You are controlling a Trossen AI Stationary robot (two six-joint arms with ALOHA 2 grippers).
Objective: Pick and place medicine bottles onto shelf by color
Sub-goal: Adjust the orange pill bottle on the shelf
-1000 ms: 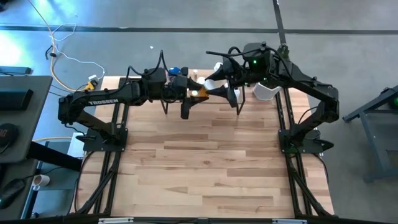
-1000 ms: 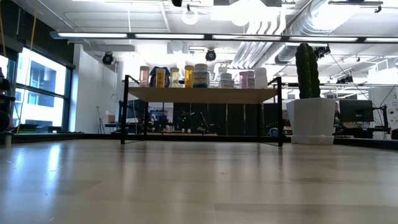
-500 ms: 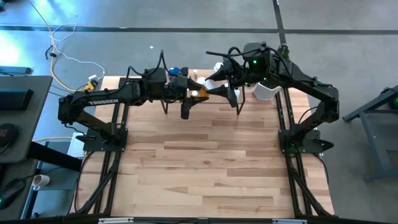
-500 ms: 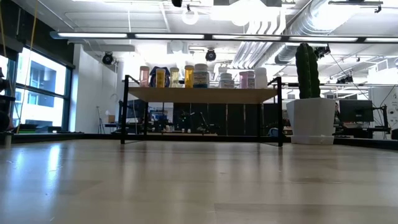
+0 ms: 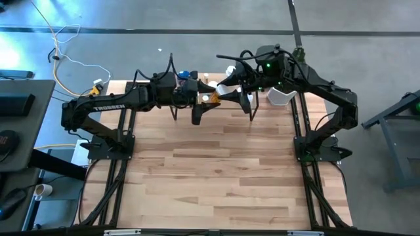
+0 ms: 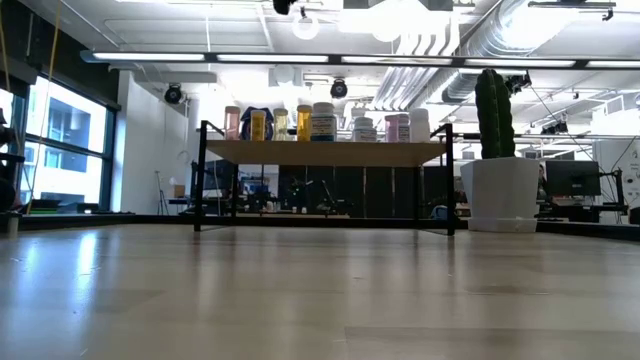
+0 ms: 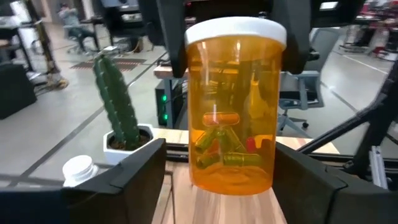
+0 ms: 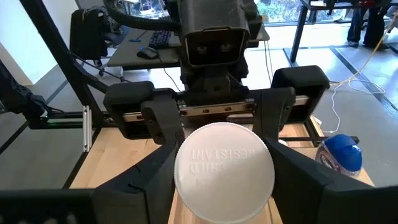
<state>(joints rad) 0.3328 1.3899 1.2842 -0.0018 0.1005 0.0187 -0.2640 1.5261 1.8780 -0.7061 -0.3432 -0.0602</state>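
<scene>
An orange medicine bottle (image 7: 231, 124) with a white cap and capsules inside is held tilted between my two grippers, above the far middle of the table (image 5: 211, 98). My right gripper (image 8: 224, 186) is shut on it. My left gripper (image 7: 233, 186) is open, one finger on each side of the bottle's lower body, with a gap showing. The shelf (image 6: 325, 152) carries a row of several medicine bottles (image 6: 322, 122) on its top board. My right gripper pinches the orange bottle's white cap (image 7: 236, 30) between its two fingers (image 7: 173, 37), one on each side of the cap. The fingers come slanting down from the table's right side. The bottle hangs tilted below them.
A white pot with a green cactus (image 6: 497, 150) stands right of the shelf at the table's far right (image 5: 281, 97). A blue-lidded jar (image 8: 339, 152) and a white-capped bottle (image 7: 79, 168) stand nearby. The near plank tabletop (image 5: 216, 177) holds nothing.
</scene>
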